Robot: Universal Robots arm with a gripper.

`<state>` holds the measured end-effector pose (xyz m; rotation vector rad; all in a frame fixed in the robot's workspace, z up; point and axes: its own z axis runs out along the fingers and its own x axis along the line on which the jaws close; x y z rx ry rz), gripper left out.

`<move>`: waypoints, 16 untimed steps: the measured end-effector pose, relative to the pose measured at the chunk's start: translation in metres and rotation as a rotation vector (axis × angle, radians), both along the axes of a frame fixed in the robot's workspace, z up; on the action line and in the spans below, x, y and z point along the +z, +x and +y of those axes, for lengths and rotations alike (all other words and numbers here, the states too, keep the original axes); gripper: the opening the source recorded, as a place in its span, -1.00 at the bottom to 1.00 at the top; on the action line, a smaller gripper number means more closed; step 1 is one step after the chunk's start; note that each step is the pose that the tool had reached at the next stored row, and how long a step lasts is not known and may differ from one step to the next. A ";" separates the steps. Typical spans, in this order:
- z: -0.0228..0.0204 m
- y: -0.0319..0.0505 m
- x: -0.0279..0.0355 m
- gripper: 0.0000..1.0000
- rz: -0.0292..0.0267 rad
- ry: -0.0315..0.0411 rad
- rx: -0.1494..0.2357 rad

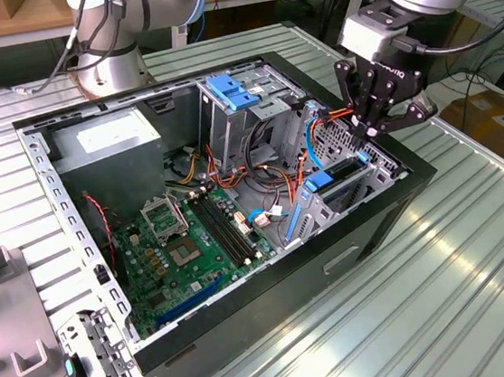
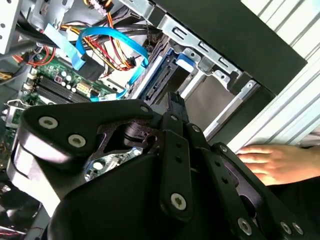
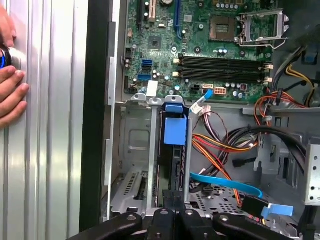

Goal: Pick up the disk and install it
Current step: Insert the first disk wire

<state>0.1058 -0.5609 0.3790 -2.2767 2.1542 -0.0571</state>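
Black fingers of the gripper [image 3: 170,202] are drawn together with nothing seen between them, poised at the near end of the disk [image 3: 174,132]. Whether they touch it I cannot tell. The disk stands on edge in the metal bay [image 3: 134,145], in the slot away from the case wall.

Pressed off-line, it would likely bind in that slot or bend the thin bay wall. Just beside the bay, the orange wires [image 3: 215,150] and the blue flat cable [image 3: 225,182] lie loose. A sideways move could snag them or tug a plug. Farther on, the circuit board [image 3: 165,45] has bare sockets that a slipped disk might knock.

Outside the case [image 1: 274,300], a hand [image 3: 11,95] rests on the table [image 1: 459,247] close by the wall, where a swinging arm could strike it. At its far end the case also holds a grey power box [image 1: 105,137] and a tall cage [image 1: 223,133].
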 end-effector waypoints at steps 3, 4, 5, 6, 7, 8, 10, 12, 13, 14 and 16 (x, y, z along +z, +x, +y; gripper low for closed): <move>0.0008 0.0052 0.0001 -0.79 0.0000 0.0000 0.005; 0.0013 0.0080 0.0001 -0.79 0.0000 0.0000 0.006; 0.0031 0.0148 0.0000 -0.79 0.0002 0.0002 0.008; 0.0051 0.0185 0.0001 -0.79 0.0015 0.0000 0.008; 0.0067 0.0211 0.0001 -0.79 0.0037 -0.0001 0.008; 0.0082 0.0234 0.0000 -0.79 0.0056 0.0000 0.008; 0.0112 0.0274 0.0000 -0.79 0.0091 0.0000 0.009; 0.0138 0.0304 -0.0001 -0.79 0.0118 0.0004 0.011; 0.0141 0.0311 -0.0001 -0.79 0.0126 0.0011 0.013; 0.0141 0.0312 -0.0001 -0.79 0.0128 0.0020 0.019; 0.0142 0.0313 -0.0001 -0.79 0.0131 0.0022 0.062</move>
